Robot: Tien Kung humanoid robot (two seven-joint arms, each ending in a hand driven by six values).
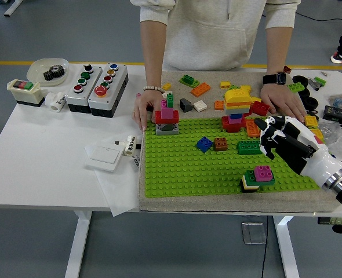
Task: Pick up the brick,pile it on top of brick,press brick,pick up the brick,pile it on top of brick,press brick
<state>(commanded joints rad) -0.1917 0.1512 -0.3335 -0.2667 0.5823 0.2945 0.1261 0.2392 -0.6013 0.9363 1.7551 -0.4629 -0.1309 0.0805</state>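
A green baseplate [182, 168] lies on a grey mat. Near its front edge stands a small stack [257, 177]: a magenta brick on green, over yellow and black. A green brick [250, 147], a brown brick [220, 143] and a blue brick [204, 144] sit mid-plate. My right hand [268, 139] hovers low over the plate's right side, just right of the green brick, with its fingers curled shut and nothing visibly in them. It hides the bricks under it. My left arm is out of view.
A person stands at the far side, one hand [143, 107] on the mat's left corner, the other [282, 98] at the back right. A red-pink-grey stack [167, 119] and a yellow-topped stack [236, 107] stand at the plate's rear. Button boxes [95, 87] are on the left.
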